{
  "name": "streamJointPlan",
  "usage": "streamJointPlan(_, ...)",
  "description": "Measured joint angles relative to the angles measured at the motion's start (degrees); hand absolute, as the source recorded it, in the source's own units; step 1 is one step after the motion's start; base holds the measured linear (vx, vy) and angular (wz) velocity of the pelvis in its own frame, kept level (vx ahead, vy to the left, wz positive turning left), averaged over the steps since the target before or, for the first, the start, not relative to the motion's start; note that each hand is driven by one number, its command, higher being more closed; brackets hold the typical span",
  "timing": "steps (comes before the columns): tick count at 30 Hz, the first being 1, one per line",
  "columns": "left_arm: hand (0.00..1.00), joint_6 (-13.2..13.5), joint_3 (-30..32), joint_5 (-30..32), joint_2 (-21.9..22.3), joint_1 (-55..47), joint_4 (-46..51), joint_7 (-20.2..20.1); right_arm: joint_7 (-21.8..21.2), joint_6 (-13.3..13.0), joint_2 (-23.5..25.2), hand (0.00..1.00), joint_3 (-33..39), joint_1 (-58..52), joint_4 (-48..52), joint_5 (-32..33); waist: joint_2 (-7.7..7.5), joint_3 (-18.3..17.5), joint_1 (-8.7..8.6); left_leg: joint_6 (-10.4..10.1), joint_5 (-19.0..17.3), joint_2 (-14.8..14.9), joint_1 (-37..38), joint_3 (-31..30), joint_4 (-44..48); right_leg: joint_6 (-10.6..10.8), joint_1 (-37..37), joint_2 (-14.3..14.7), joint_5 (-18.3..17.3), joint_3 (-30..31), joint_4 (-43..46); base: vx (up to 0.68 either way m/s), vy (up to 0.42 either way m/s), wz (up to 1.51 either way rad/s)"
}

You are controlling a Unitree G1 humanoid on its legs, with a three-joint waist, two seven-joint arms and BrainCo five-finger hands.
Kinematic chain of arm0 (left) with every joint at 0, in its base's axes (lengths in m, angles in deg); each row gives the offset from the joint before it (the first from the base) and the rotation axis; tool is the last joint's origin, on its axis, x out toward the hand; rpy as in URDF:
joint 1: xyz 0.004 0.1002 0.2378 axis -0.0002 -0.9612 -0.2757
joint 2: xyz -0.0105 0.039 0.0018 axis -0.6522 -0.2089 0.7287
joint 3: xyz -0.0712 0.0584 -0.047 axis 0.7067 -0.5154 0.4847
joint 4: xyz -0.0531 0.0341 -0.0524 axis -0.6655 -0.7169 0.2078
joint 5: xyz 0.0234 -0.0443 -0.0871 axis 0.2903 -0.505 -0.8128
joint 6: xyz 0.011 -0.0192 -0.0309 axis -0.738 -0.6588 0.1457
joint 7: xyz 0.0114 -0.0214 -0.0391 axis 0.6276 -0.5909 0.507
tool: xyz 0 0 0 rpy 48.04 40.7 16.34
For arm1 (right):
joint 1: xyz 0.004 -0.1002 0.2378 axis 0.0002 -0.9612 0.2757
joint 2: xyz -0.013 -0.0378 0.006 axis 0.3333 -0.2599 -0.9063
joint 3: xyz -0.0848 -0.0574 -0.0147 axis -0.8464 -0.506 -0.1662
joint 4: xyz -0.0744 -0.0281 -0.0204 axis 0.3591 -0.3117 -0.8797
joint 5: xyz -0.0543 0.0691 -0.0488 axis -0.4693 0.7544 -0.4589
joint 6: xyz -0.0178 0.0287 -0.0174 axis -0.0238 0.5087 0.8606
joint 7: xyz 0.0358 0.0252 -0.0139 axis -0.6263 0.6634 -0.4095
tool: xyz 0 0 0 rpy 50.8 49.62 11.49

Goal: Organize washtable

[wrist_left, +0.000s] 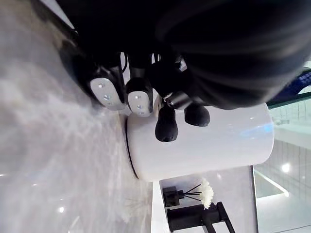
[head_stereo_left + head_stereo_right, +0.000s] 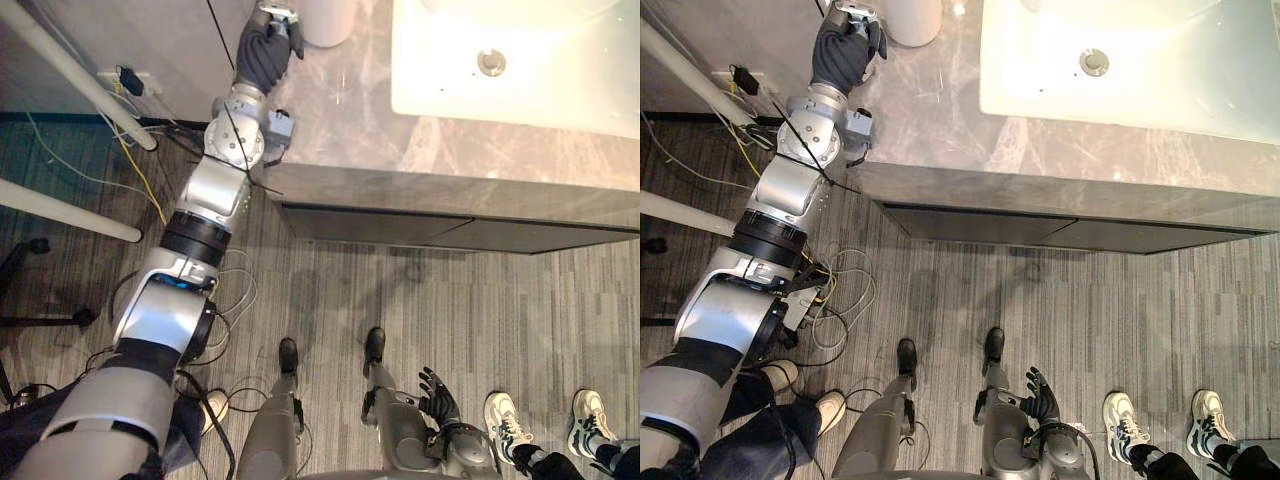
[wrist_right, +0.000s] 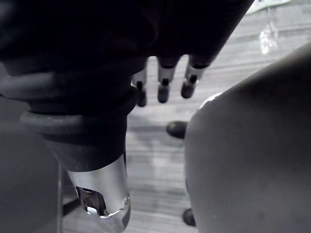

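Up at the far left corner of the washtable stands a white cylindrical cup (image 2: 328, 20), upright on the grey marbled countertop (image 2: 350, 120), near its left edge. The robot's left hand (image 2: 265, 50) sits just beside the cup on its left side, low over the stone. Whether it grips the cup or only rests against it cannot be told, even from the left wrist view, where the cup's smooth wall shows close past the hand. Beyond the cup, that view also shows a small dark vase (image 1: 172, 196) holding thin sticks and a white tuft. To the right of the cup, a white rectangular sink basin (image 2: 450, 90) is set into the counter, with a round metal drain (image 2: 491, 62). Dark drawer fronts (image 2: 400, 225) run below the counter's front edge. The floor (image 2: 400, 310) is grey, striped planking. The right hand (image 2: 437, 395) hangs low by the robot's side, fingers loosely straight and holding nothing. A person's white sneakers (image 2: 503, 420) stand on the floor just right of it.
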Motion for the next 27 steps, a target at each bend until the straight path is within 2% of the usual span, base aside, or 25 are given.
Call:
streamJointPlan(9, 1.0, 1.72, -3.21, -7.44, -2.52, 5.64, -1.93, 0.03, -0.06, -0.2, -0.68, 0.0, -1.15, 1.27, -0.15, 1.19, -0.26, 1.63, -0.33, 0.27, 0.19, -0.32, -1.02, 0.14, 0.07, -0.07, -1.15, -0.28, 0.21, 0.34, 0.0, 0.0, 0.002, 0.0)
streamJointPlan(23, 1.0, 2.6, -4.29, -9.1, -4.81, 7.73, -3.15, 0.19, -0.02, -1.02, -0.63, 0.0, -1.48, 1.64, -0.16, 1.25, -0.54, 1.78, -1.24, 0.35, 0.16, -0.32, -1.99, 1.23, 0.07, -0.28, -2.85, -0.31, 0.76, 1.63, -0.01, 0.0, 0.003, -0.04)
streamJointPlan(27, 1.0, 2.81, -4.27, -13.02, -4.17, 9.19, -3.28, 0.38, 0.18, -0.96, -0.49, 0.0, -1.79, 2.29, -0.43, 1.28, -1.04, 2.15, -1.75, 0.41, 0.21, -0.35, -2.08, 1.47, 0.08, -0.34, -3.04, -0.32, 0.92, 1.74, -0.01, 0.0, 0.003, -0.03)
